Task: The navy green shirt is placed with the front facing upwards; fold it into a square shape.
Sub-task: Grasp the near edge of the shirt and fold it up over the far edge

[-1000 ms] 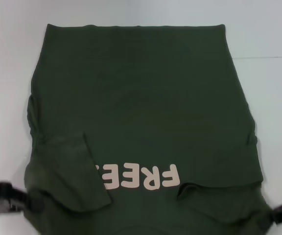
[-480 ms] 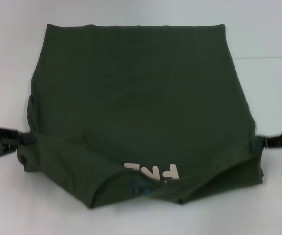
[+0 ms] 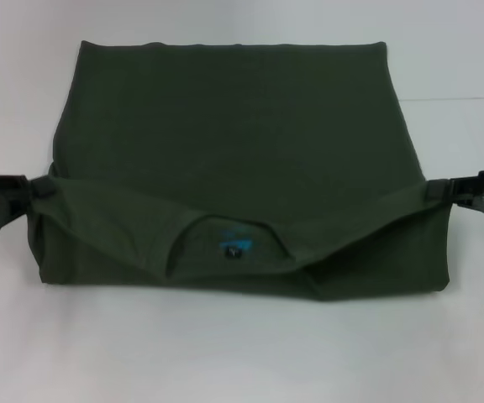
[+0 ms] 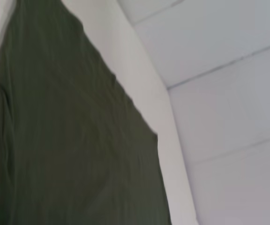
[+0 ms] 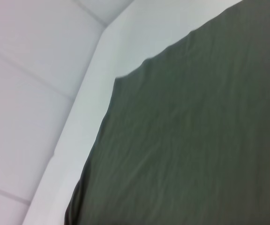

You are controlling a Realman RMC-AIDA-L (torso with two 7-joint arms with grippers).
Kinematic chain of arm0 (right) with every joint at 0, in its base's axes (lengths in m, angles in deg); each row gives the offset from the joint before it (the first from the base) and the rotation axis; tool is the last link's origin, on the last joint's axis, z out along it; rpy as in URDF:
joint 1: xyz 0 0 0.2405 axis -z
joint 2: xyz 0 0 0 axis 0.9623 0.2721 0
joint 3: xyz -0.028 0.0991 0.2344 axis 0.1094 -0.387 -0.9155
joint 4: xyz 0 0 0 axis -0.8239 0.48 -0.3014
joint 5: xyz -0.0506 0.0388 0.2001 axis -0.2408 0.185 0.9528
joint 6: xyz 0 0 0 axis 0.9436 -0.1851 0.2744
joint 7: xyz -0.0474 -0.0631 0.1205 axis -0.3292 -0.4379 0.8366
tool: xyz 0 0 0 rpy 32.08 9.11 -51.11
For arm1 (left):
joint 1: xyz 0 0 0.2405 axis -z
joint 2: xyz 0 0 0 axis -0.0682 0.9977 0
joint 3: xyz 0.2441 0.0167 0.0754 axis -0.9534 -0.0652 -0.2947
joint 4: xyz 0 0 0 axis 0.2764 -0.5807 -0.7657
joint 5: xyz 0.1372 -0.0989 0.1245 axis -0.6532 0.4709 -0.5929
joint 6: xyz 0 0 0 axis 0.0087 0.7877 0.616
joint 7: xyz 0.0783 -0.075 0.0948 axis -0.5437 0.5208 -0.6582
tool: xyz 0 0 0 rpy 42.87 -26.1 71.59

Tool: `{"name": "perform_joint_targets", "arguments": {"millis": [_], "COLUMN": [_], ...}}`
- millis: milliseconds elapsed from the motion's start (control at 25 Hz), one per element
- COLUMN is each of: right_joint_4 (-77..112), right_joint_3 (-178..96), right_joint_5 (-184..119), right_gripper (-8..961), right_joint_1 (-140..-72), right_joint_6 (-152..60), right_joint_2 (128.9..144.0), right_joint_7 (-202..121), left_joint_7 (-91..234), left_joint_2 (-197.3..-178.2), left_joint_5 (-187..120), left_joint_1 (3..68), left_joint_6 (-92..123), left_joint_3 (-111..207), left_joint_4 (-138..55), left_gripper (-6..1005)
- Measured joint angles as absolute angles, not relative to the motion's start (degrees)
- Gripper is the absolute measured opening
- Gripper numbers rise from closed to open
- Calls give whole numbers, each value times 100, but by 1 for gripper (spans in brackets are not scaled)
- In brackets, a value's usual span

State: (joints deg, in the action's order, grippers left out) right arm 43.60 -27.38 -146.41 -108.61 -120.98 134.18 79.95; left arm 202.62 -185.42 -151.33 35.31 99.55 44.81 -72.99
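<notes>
The navy green shirt (image 3: 234, 126) lies on the white table with its sleeves folded in. Its near end is lifted and doubled back over the body, so the lettering is hidden. The round collar with its blue neck label (image 3: 234, 248) shows on the raised flap. My left gripper (image 3: 42, 190) is shut on the flap's left corner, and my right gripper (image 3: 434, 190) is shut on its right corner. Between them the fabric sags. The left wrist view shows shirt cloth (image 4: 69, 140) stretching away, and so does the right wrist view (image 5: 196, 131). Neither shows fingers.
The white table (image 3: 225, 353) surrounds the shirt, with bare surface in front of the folded edge and at both sides. A faint seam line (image 3: 456, 98) runs across the table at the far right. In the wrist views the table edge (image 4: 144, 84) and pale floor appear.
Both grippers have moved away from me and upward, carrying the shirt's near end over its body. The cream lettering has been covered, and the collar and label now show.
</notes>
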Motion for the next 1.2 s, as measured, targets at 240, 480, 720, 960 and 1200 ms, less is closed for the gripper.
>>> {"name": "perform_joint_targets", "arguments": {"millis": [240,480,720,960,1200], "right_joint_4": [4090,4062,4057,4054,4077], "right_joint_3": [-2774,-2781,-2764,-2763,-2774], "right_joint_5": [-14213,-13822,-13447,-13204,-13147], "right_gripper": [51,51,51,51,51], "right_joint_1": [-10784,-10754,-10759,-10854,-10876], "right_joint_6": [-11588,-11423,-11207,-10890,-10443], "right_joint_2": [13489,13563,13618,13768,13943], "right_joint_7": [7927,7796,7714,7515,7421], "left_joint_7": [20018,19696,19433,18874,18321], "left_joint_2": [-18663,-18755,-18874,-18957,-19130], "left_joint_5": [-14622,-13984,-13584,-13100,-12788], "left_joint_1": [3487,3459,3511,3653,3829], "left_joint_6": [9485,9240,9012,8677,8296], "left_joint_3": [4482,4482,4481,4466,4452], "left_joint_4": [-7026,-6795,-6765,-6469,-6318], "left_gripper": [44,43,43,43,43]}}
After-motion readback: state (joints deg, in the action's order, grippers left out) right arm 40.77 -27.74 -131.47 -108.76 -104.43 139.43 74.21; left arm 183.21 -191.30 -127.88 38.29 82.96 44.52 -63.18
